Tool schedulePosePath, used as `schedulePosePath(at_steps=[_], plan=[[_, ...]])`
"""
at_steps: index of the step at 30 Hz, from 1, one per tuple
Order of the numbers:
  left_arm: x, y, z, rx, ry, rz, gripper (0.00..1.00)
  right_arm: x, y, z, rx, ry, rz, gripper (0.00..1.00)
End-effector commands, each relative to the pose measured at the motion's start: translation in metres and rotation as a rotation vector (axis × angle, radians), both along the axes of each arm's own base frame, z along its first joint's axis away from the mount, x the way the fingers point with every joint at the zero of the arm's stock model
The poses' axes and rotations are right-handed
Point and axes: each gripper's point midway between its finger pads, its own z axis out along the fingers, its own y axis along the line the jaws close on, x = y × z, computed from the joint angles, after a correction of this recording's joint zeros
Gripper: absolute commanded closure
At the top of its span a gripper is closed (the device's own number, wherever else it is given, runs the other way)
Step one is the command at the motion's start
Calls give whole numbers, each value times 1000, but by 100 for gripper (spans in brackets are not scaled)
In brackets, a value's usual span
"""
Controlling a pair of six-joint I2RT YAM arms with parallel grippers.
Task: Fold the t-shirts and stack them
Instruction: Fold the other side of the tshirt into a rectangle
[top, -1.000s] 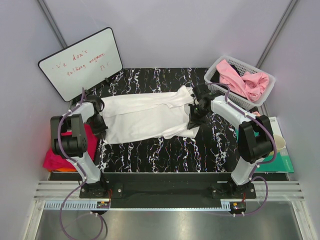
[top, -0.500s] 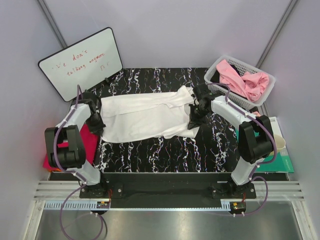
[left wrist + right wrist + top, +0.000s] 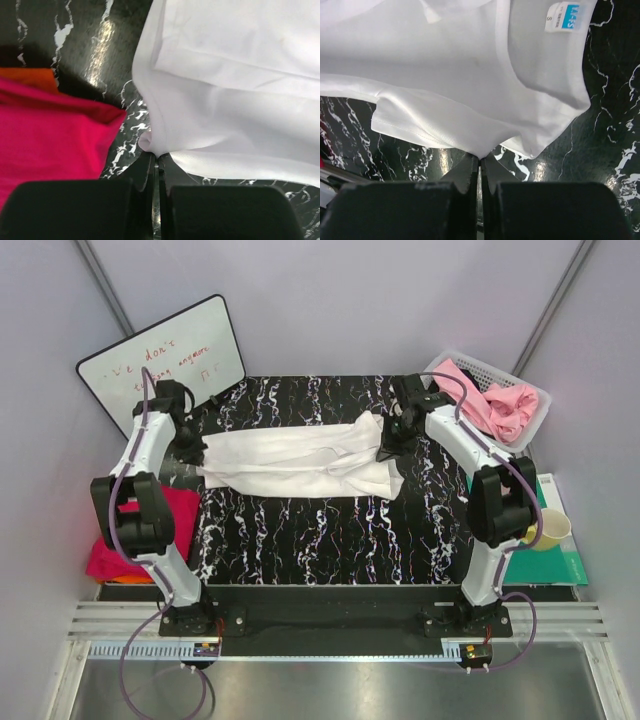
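Both arms have reached farther across the surface since the earlier frames, and the white t-shirt now lies as a narrower band, its near edge carried toward the far side. The left gripper is closed on the left edge of the white t-shirt; the left wrist view shows the fingers pinching a small fold of white cloth at the gripper. The right gripper is closed on the right end of the same shirt; in the right wrist view the gripper clamps the cloth edge just near of the collar, where a blue neck label shows. A magenta-red t-shirt lies at the left edge of the surface, with an orange t-shirt partly visible beyond it. Pink t-shirts fill the white mesh basket at the far right. A whiteboard leans at the far left.
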Motion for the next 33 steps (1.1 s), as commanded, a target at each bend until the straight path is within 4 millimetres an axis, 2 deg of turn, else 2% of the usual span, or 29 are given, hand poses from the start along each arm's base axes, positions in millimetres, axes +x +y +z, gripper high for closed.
schedulePosePath(at_steps=[1,3,4,6,7,13,15,16,17,18,20,23,26,29,31,32,33], plan=[[28,-6,1,-62,-19,-4,100,31,-6,-11,-45,-24,2,100],[39,-5,-4,-69,-14,-2,100,43,-7,-11,-41,-34,-9,100],[43,-7,-6,-78,-15,-6,100,47,-8,-22,-49,-14,-12,100],[54,-8,-11,-87,-13,-9,100,58,-9,-24,-51,-24,-22,100],[56,-8,-13,-89,-10,-9,100,62,-10,-33,-55,-7,-27,100],[70,-9,-26,-105,7,-16,100,85,-17,-38,-52,-15,-75,100],[74,-8,-27,-107,4,-20,92,93,-17,-34,-43,-28,-88,100],[75,-9,-28,-107,5,-24,80,95,-17,-36,-42,-27,-91,100],[77,-8,-28,-103,4,-21,44,97,-16,-36,-39,-30,-92,100],[77,-5,-29,-90,7,-13,25,103,-16,-33,-36,-41,-93,100],[77,-5,-30,-88,14,-7,1,108,-13,-34,-29,-47,-91,100],[74,-6,-33,-93,29,-2,1,117,-8,-34,-14,-51,-83,100],[69,-5,-35,-91,39,-4,1,126,-13,-43,-44,-40,-102,98],[64,-6,-32,-86,42,-10,1,138,-16,-47,-68,-51,-122,78],[58,-6,-27,-85,37,-18,1,139,-20,-59,-98,-32,-137,65],[56,-6,-24,-81,30,-17,1,141,-25,-59,-129,-35,-156,53],[54,-5,-21,-75,24,-18,1,143,-29,-61,-145,-36,-172,50]])
